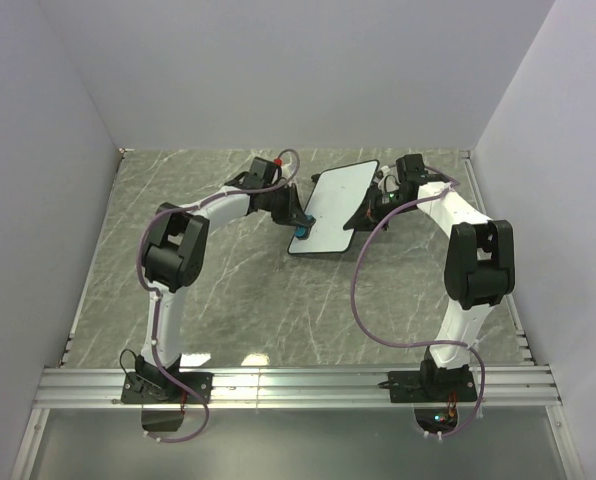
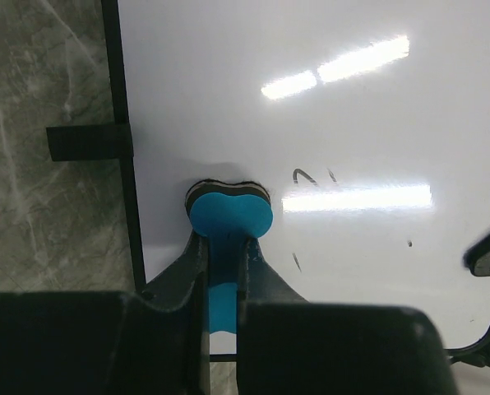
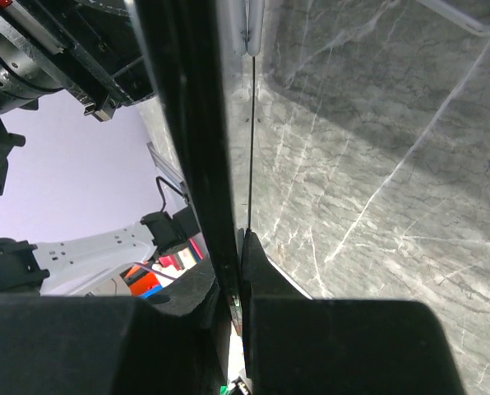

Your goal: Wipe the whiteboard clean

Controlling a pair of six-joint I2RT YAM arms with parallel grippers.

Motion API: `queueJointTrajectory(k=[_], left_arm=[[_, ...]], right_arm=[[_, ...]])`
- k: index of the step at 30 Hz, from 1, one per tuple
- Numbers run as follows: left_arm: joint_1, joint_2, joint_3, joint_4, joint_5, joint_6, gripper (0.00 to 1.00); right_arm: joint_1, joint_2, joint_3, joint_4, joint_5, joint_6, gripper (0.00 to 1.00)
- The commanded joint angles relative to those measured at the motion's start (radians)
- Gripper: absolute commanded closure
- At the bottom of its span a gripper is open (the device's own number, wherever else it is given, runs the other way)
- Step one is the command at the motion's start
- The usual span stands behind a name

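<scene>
Whiteboard (image 1: 338, 203) on table (image 1: 228, 300); left gripper (image 1: 300, 229) with blue eraser (image 1: 304, 231) at its near-left edge, right gripper (image 1: 369, 214) at its right edge.

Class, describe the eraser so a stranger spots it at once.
Find the whiteboard far-centre on the grey marble table. At its near left corner, the left arm's jaws pinch the eraser: small, bright blue against white board and black jaws.

On the bench (image 1: 228, 290), toward its far middle and between the two arms: the whiteboard (image 1: 343, 195). At its near left corner, the left end effector (image 2: 226, 247), clamped on the eraser (image 2: 228, 216), pressed against the board face. At its right edge, the right end effector (image 3: 238, 271), gripping the rim. Just outside the left rim, a stand foot (image 2: 89, 141) on the bench.
</scene>
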Motion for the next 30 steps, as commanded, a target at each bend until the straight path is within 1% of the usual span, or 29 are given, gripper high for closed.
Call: queueJointTrajectory(k=[1, 4, 8, 10, 12, 15, 17, 19, 22, 24, 30], left_arm=[[-0.076, 0.050, 0.026, -0.041, 0.008, 0.002, 1.00], [-0.105, 0.046, 0.091, -0.046, 0.077, 0.005, 1.00], [-0.152, 0.043, 0.118, 0.040, 0.126, -0.046, 1.00], [-0.153, 0.070, 0.150, 0.043, 0.139, -0.064, 1.00], [-0.149, 0.102, 0.172, 0.034, 0.136, -0.069, 1.00], [-0.140, 0.130, 0.184, 0.022, 0.094, -0.064, 1.00], [-0.119, 0.139, 0.181, 0.003, 0.048, -0.057, 1.00], [-0.076, 0.149, 0.146, 0.017, 0.030, -0.075, 1.00], [-0.035, 0.172, 0.144, -0.009, -0.001, -0.071, 1.00], [-0.031, 0.179, 0.149, -0.038, -0.035, -0.037, 1.00], [-0.062, 0.178, 0.167, -0.095, -0.035, 0.018, 1.00]], right_arm=[[0.036, 0.031, 0.002, 0.115, -0.032, 0.008, 1.00], [0.038, 0.034, 0.005, 0.107, -0.032, 0.005, 1.00], [0.036, 0.040, 0.005, 0.112, -0.042, 0.008, 1.00], [0.036, 0.040, 0.004, 0.111, -0.043, 0.008, 1.00], [0.038, 0.039, 0.004, 0.104, -0.042, 0.002, 1.00], [0.036, 0.032, 0.004, 0.094, -0.039, -0.009, 1.00], [0.035, 0.031, 0.002, 0.095, -0.039, -0.007, 1.00], [0.035, 0.025, -0.002, 0.100, -0.041, -0.004, 1.00], [0.035, 0.025, -0.001, 0.100, -0.039, -0.004, 1.00], [0.036, 0.028, 0.001, 0.098, -0.039, -0.006, 1.00], [0.036, 0.038, 0.011, 0.101, -0.044, -0.001, 1.00]])
